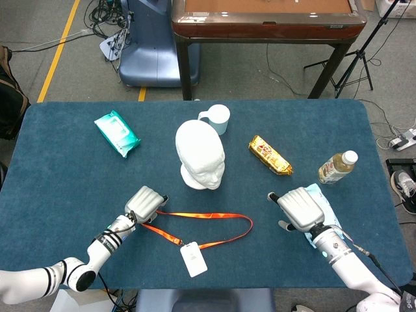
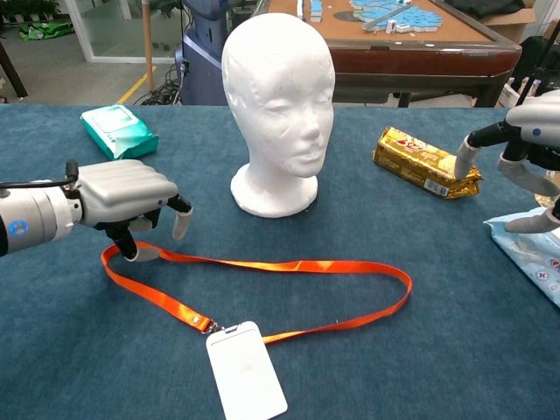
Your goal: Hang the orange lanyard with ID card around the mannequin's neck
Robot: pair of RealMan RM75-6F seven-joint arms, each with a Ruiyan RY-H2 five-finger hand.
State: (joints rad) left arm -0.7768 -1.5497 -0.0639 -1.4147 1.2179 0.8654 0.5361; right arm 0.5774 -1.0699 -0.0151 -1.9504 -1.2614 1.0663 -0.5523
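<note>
Orange lanyard (image 2: 289,265) lies flat on the counter (image 2: 455,289) before the foam mannequin head (image 2: 278,96), left hand (image 2: 122,197) fingers (image 2: 181,220) spread at its loop end, right hand (image 2: 525,157) released; flat strap risks slipping a shallow pinch.

On the blue table (image 1: 65,175), the grey left hand (image 1: 145,203) sits over the end of the flat orange lanyard (image 1: 214,216) with its white card (image 1: 194,259), near the white foam head (image 1: 201,156), while the right hand (image 1: 299,208) hovers above a light blue packet (image 1: 324,203).
</note>
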